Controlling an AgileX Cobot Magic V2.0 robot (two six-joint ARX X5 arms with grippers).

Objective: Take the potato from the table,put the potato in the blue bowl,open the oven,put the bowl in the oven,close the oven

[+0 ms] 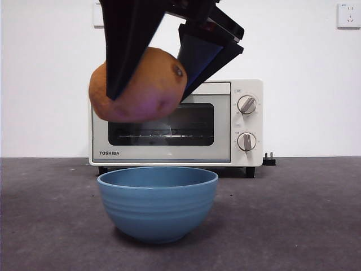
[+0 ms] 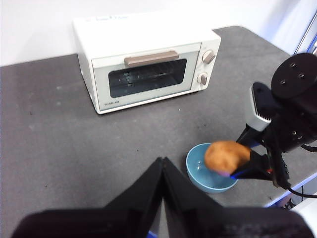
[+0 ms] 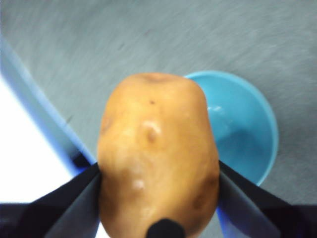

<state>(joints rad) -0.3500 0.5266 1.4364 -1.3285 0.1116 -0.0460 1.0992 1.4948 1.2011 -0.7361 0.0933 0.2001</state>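
My right gripper (image 1: 148, 84) is shut on the orange-brown potato (image 1: 138, 86), holding it in the air above the blue bowl (image 1: 157, 202). The right wrist view shows the potato (image 3: 157, 156) clamped between both jaws, with the bowl (image 3: 245, 129) below and partly hidden behind it. From the left wrist, the potato (image 2: 226, 155) hangs over the bowl (image 2: 204, 174) near the table's edge. Behind stands the cream oven (image 1: 217, 121), door closed. My left gripper (image 2: 163, 166) is shut on nothing, raised well away from the bowl.
The dark grey table (image 1: 293, 226) spreads around the bowl. The oven (image 2: 143, 59) sits at the back of the table, its beige handle (image 2: 151, 58) and two knobs (image 1: 246, 123) facing forward. The table's edge (image 3: 44, 114) runs close beside the bowl.
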